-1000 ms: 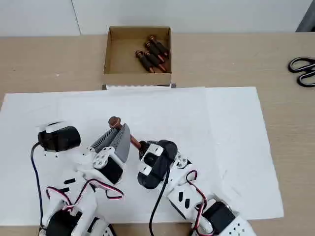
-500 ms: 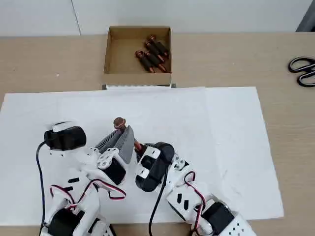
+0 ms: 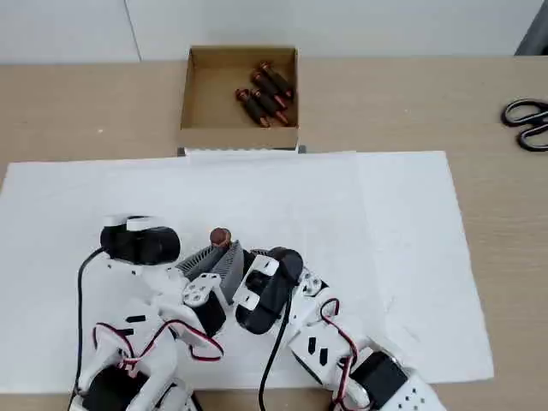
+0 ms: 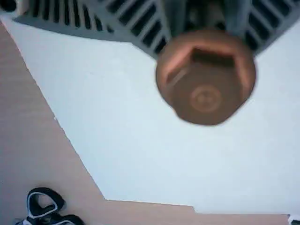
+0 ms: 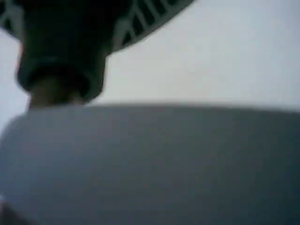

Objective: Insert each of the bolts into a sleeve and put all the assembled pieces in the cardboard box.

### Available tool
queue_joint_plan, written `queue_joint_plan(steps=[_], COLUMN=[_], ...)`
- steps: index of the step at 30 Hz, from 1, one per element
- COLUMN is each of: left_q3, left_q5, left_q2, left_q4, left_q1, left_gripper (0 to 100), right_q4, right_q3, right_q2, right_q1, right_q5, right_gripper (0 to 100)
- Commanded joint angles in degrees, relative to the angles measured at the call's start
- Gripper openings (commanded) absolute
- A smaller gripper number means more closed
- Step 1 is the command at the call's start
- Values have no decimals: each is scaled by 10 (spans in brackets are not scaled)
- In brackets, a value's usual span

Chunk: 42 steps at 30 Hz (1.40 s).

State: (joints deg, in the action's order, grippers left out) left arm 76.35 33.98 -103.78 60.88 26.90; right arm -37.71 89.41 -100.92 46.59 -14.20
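From where I stand, the left gripper [image 3: 218, 253] is at about 6 o'clock on the white sheet [image 3: 402, 257]. It is clamped on a bolt [image 4: 205, 79], with the ribbed fingers [image 4: 117, 23] pressed in just under the hex head. The head pokes out toward 12 o'clock, and the shank runs back between the fingers, hidden from above.

The right gripper [image 3: 245, 259] sits tight against it on the 4 o'clock side, but whether it is apart or together I cannot tell. Its own camera shows a dark round piece [image 5: 61, 56], probably a sleeve, with a tan stub under it. What holds that piece is too blurred to say.

The box [image 3: 199, 90] is at 12 o'clock on the table, well apart from both arms, and finished pieces [image 3: 265, 94] lie in its 2 o'clock corner. Scissors [image 3: 527, 120] lie at 2 o'clock by the table edge.

The bolt looks like smooth, copper-toned metal, so I would judge it stiff, small, dense for its size and not fragile. A round shank can twist or slide in the grip, so holding it close under the head seems right and leaves the far end free to enter the sleeve. The sleeve is best pinched round its middle, with the bore left open. Once joined, a piece would roll easily, so I would grip it across the sleeve.
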Motion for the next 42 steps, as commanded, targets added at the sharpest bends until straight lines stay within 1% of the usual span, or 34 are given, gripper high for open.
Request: queue_joint_plan(steps=[1, 7, 10, 16, 18, 22, 24, 26, 29, 39, 41, 42], left_q3=[-7, 37, 51, 51, 51, 51, 48, 36, 17, -30, -42, -44], left_q5=[-19, -33, -34, -35, -35, -35, -35, -36, -47, -49, -49, -50], left_q2=[-4, -4, -4, -4, -4, -4, -4, -4, -3, -3, -3, -3], left_q4=[18, 48, 42, -2, -5, -4, -6, -6, -3, -4, -6, -6], left_q1=[12, 33, 30, 29, 28, 25, 10, -12, -27, -28, -29, -36], left_gripper=[6, 6, 6, 9, 48, 201, 240, 243, 243, 242, 219, 184], right_q4=[17, 17, 17, 17, 17, 17, 17, 17, 15, 17, 17, 17], right_q3=[-12, -12, -12, -10, -10, -10, -8, -8, -7, 11, 11, 11], right_q2=[-13, -13, -13, -13, -13, -13, -13, -13, -13, -13, -13, -13], right_q1=[2, 2, 2, 2, 2, 2, 2, 2, 2, 2, 2, 2], right_q5=[-4, -4, -4, -4, -4, -4, -4, -4, -4, -4, -4, -4], right_gripper=[2, 2, 2, 2, 2, 2, 2, 2, 2, 2, 2, 2])
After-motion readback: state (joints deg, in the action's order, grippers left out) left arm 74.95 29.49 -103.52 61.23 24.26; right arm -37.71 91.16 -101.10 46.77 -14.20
